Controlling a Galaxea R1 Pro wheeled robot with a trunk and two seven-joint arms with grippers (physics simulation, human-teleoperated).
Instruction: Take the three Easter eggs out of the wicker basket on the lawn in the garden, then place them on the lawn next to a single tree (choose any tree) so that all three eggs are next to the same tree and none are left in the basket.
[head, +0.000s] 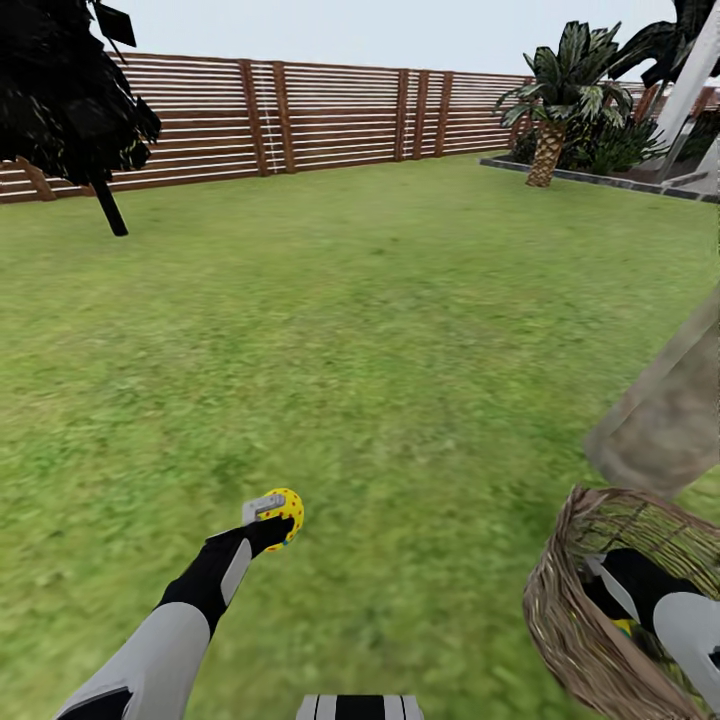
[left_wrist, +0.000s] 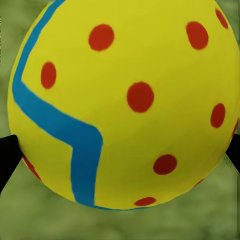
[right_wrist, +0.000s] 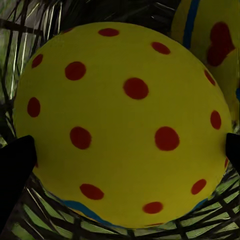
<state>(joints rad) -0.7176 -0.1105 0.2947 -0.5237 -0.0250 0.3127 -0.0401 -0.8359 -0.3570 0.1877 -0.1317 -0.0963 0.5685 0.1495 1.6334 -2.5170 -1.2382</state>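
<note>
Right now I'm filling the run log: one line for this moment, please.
left claw: holds blue-banded yellow red-dotted egg over grass | right claw: inside brown wicker basket, around dotted yellow egg | third egg: in basket

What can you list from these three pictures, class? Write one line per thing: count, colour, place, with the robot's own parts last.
Easter eggs: three, yellow with red dots; one in the left hand over the grass, one between the right hand's fingers in the basket, another beside it.
Wicker basket: one, brown, lower right on the lawn.
Lawn: one, green, wide.
Tree trunk: one, grey-brown, just behind the basket.
Fence: one, brown slats, far edge.
Palm: one, green, far right bed.
Dark tree: one, far left.
Left hand: one, shut on an egg.
Right hand: one, reaching into the basket.
</note>
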